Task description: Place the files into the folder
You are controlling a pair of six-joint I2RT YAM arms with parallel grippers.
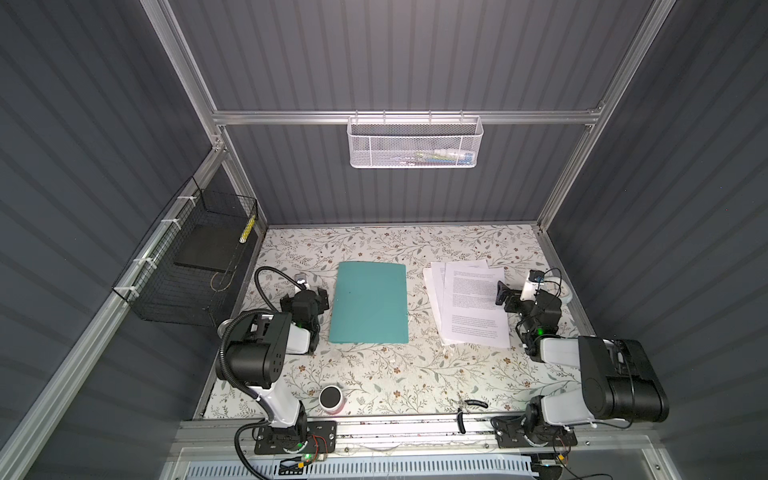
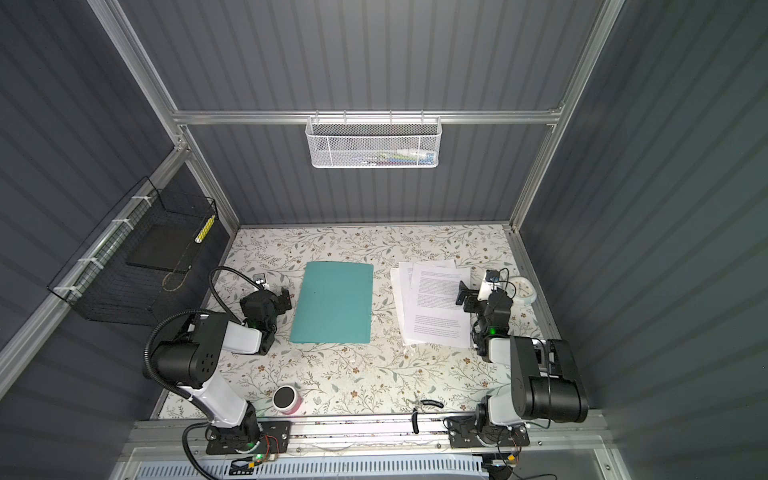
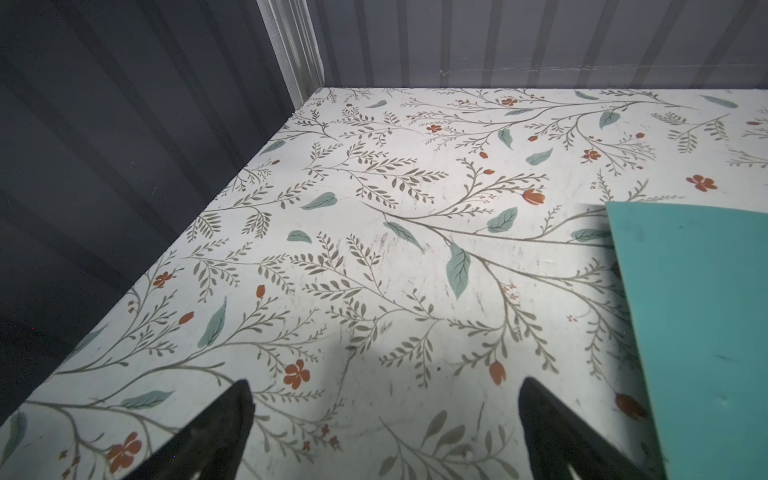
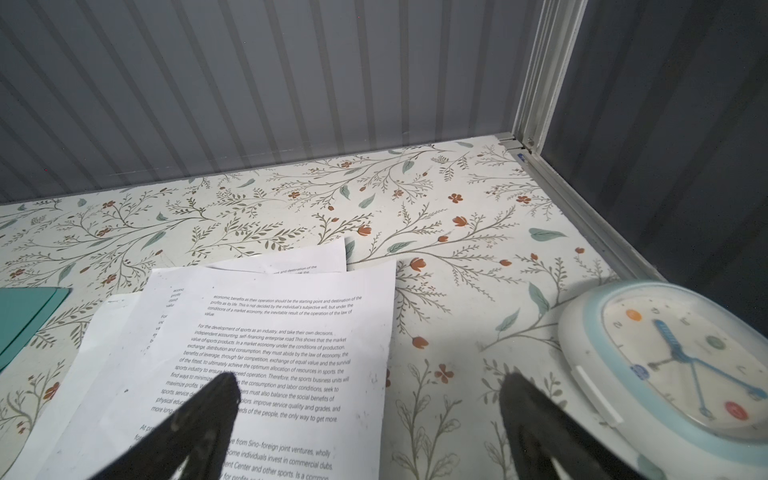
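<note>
1. The folder [image 1: 370, 303] lay closed on the table [image 1: 415, 374], the files [image 1: 469, 307] fanned just right of it, apart
2. The left gripper [image 3: 386, 399] stood wide, empty, beside the folder; the right gripper [image 4: 370, 395] wide, empty, over the files' edge
3. Next probably called for lifting the cover slowly by its free edge, then gathering the files

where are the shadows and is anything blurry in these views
Left wrist view: soft shadows darken the table beside the folder. Right wrist view: the print on the files is sharp and readable. In both top views that print is too fine to read.
</note>
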